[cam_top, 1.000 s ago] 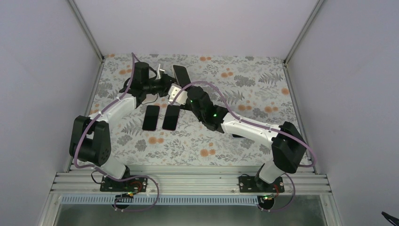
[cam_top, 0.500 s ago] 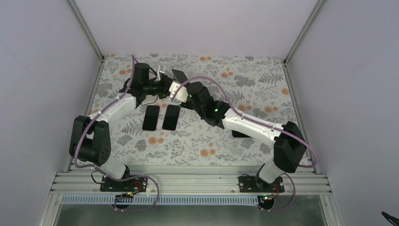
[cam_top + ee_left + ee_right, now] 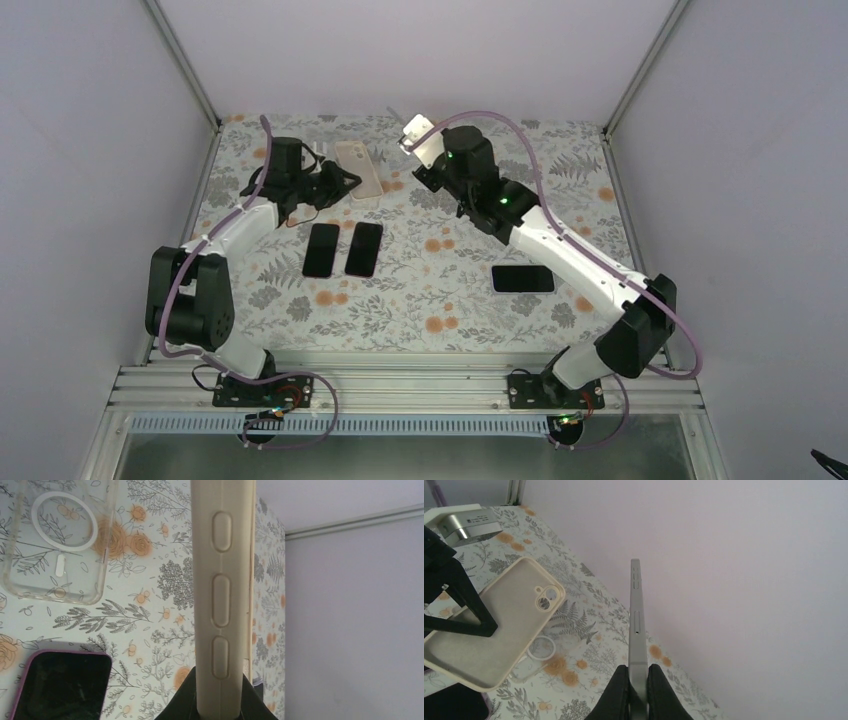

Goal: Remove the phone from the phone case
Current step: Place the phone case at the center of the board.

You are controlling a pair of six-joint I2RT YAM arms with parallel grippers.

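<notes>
Phone [image 3: 636, 615]: already out of its case, held edge-on above the far part of the table [image 3: 580, 170]. The right end effector [image 3: 639, 682] is clamped across its flat faces near one end. Judged rigid, slick and breakable if dropped, so a firm flat-face grip suits it. Phone case [image 3: 489, 630]: empty, beige, probably pliable. The left end effector [image 3: 219, 702] is closed on its side wall, apart from the phone.
</notes>
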